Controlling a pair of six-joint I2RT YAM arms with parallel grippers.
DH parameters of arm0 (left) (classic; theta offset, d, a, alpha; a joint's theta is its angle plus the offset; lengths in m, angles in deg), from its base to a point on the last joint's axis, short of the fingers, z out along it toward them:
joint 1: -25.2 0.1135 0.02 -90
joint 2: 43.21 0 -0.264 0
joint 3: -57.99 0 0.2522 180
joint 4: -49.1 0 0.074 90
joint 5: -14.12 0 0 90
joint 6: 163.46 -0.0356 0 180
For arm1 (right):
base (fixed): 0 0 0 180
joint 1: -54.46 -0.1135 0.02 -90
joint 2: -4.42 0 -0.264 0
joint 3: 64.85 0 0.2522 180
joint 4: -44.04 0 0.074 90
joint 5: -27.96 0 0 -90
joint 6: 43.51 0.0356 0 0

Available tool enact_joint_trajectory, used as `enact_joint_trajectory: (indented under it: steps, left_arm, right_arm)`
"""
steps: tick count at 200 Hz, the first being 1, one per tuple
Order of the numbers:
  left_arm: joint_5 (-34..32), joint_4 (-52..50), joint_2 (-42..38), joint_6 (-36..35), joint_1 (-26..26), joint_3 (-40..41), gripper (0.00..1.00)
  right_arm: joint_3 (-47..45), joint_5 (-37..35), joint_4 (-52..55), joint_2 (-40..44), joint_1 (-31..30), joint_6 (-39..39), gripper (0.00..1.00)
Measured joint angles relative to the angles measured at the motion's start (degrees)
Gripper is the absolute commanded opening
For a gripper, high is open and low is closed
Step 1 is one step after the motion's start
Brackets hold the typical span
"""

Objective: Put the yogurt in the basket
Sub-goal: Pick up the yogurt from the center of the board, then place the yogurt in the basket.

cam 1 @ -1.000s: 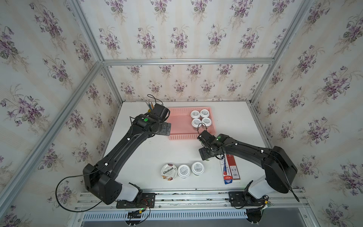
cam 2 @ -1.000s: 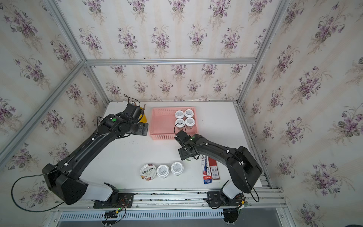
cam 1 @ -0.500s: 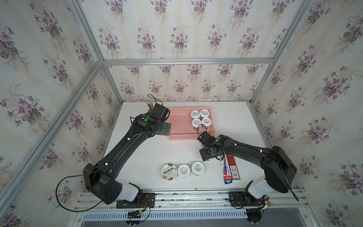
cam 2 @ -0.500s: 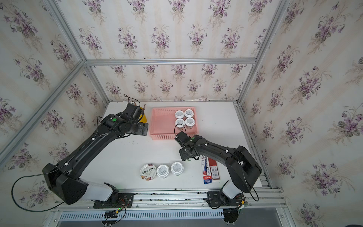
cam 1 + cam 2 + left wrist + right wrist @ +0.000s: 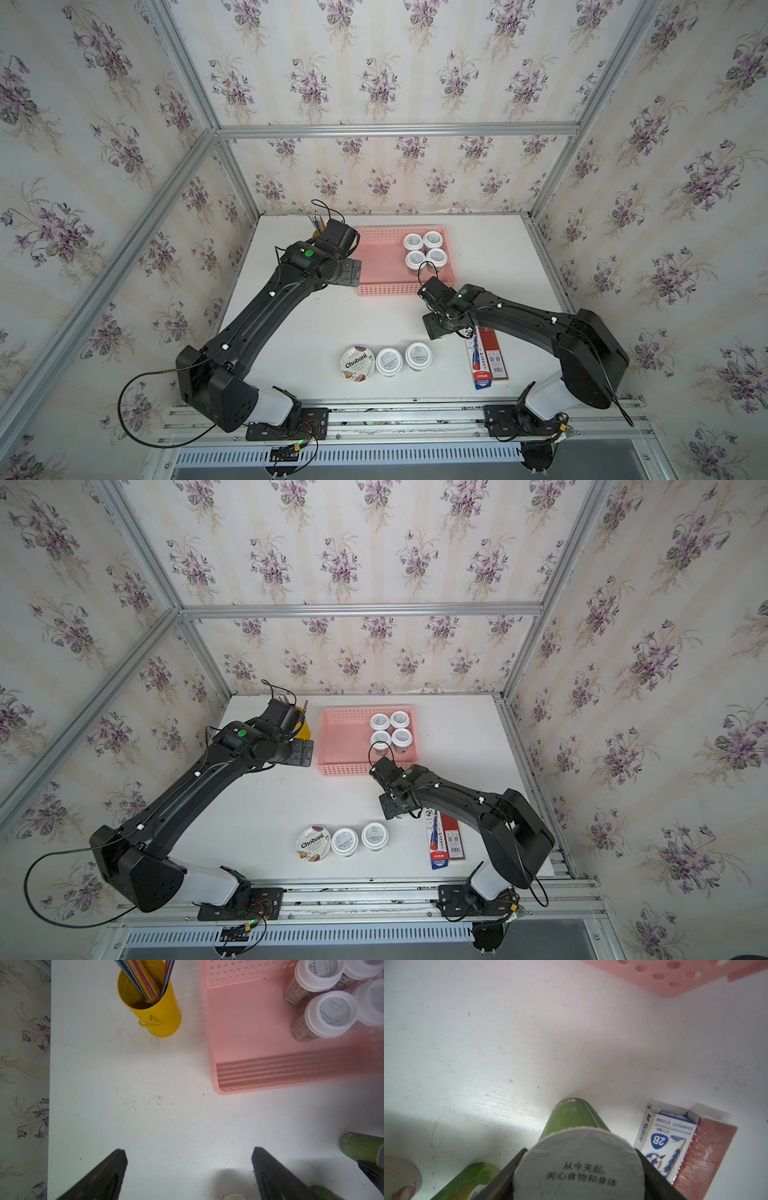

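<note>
Right claw [image 5: 580,1150]: jaws stand wide, with one finger [image 5: 502,1176] against each side of the pale lid of the green cup [image 5: 572,1118] — the grip is closed on it. The cup is upright. I cannot tell whether its foot is on the table [image 5: 488,1043] or just off it. It stands just beside the pencil packets [image 5: 675,1142], on the near side of the basket [image 5: 386,289]. In both top views my own wrist hides it.

Left claw [image 5: 189,1152]: jaws are well apart with nothing between them, over bare table near the basket's corner. The yellow pencil cup [image 5: 149,999] is farther off.

Yogurt positions — four white-lidded cups [image 5: 424,249] stand upright and packed together in the basket's far right corner. Outside the basket, in a row near the table's front edge, are the Chobani cup [image 5: 357,364] and two white-lidded cups [image 5: 389,361], side by side.
</note>
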Motion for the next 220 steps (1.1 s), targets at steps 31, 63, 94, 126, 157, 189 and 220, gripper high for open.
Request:
enact_joint_trajectory:
  steps: [31, 63, 94, 126, 157, 189, 220]
  left_arm:
    - [0.0, -0.1, 0.0, 0.0, 0.0, 0.0, 0.99]
    - [-0.3, -0.4, 0.0, 0.0, 0.0, -0.6, 0.99]
    - [-0.4, -0.5, 0.3, -0.3, 0.0, -1.2, 0.99]
    - [-0.5, -0.8, 0.5, -0.5, 0.3, -1.6, 0.99]
    - [-0.5, -0.8, 0.3, -1.1, 1.3, -2.0, 0.99]
    - [-0.2, -0.7, 0.3, -1.4, 2.1, -2.0, 0.99]
    - [0.8, -0.7, 0.7, -1.5, 3.0, -1.9, 0.99]
  right_arm:
    - [2.4, -0.1, 1.4, -0.3, 0.0, -1.0, 0.76]
    - [7.2, -0.5, 4.0, -1.2, 0.7, -2.3, 0.76]
    - [14.3, -1.0, 7.4, -3.0, 2.0, -4.1, 0.76]
    - [22.6, -1.9, 10.3, -6.3, 4.0, -5.9, 0.76]
    - [31.2, -2.1, 12.0, -10.6, 6.7, -8.1, 0.76]
    - [39.9, -2.1, 12.8, -15.8, 9.2, -10.2, 0.76]
    - [45.7, -2.1, 13.3, -20.6, 10.8, -11.6, 0.76]
